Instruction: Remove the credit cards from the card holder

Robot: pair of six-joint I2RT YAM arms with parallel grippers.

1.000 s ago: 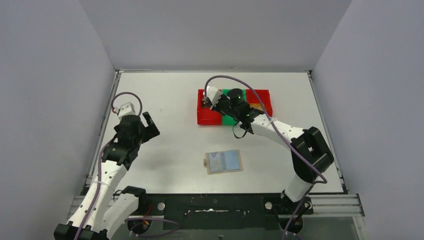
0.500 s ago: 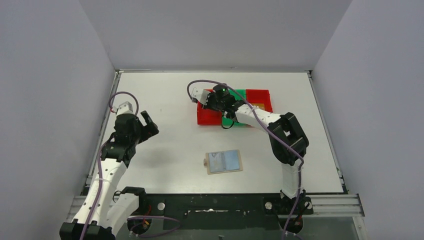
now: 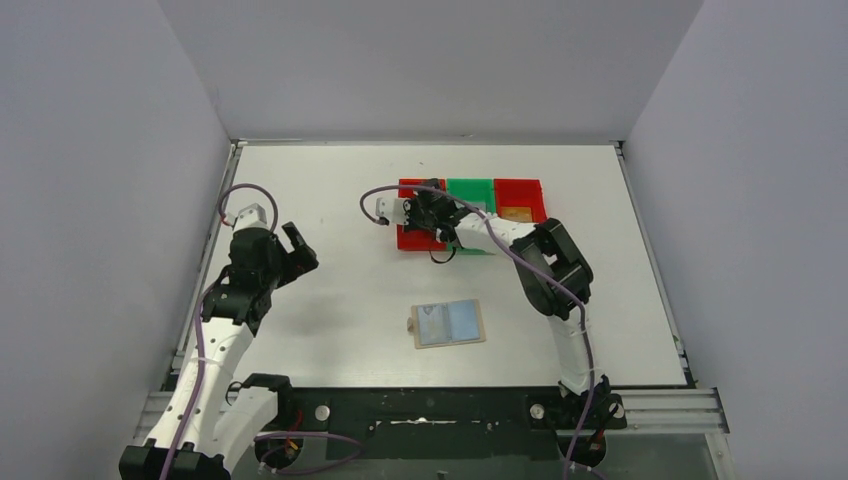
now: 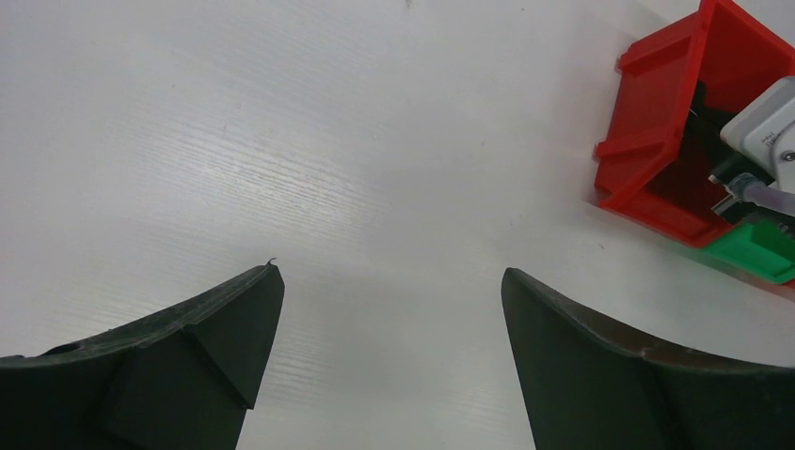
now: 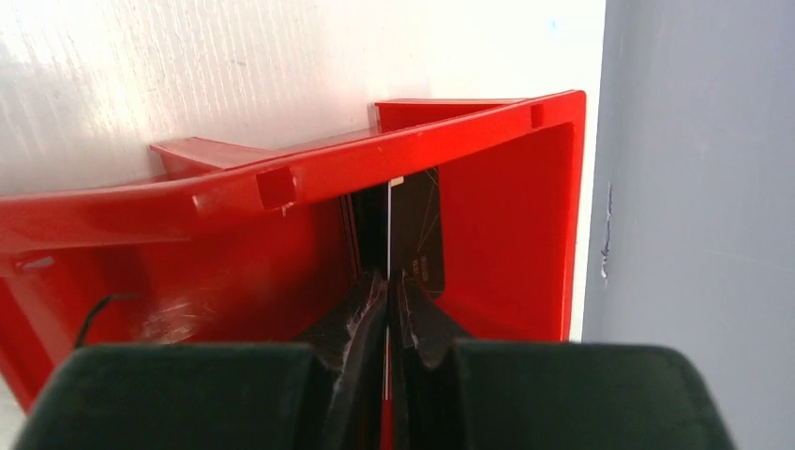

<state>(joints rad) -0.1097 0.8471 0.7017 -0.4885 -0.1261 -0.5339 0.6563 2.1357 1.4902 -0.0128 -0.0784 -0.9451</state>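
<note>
The tan card holder lies open and flat, pale blue lining up, at lower centre of the matte white table, well apart from both arms. Inside the glossy red bin at upper centre, the right gripper pinches a thin black credit card edge-on, close to the walls. The left gripper gapes wide above the table at left.

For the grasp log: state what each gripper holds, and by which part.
Right gripper pinches a dark card by its near edge, inside the red bin. Left gripper is open, empty.
</note>
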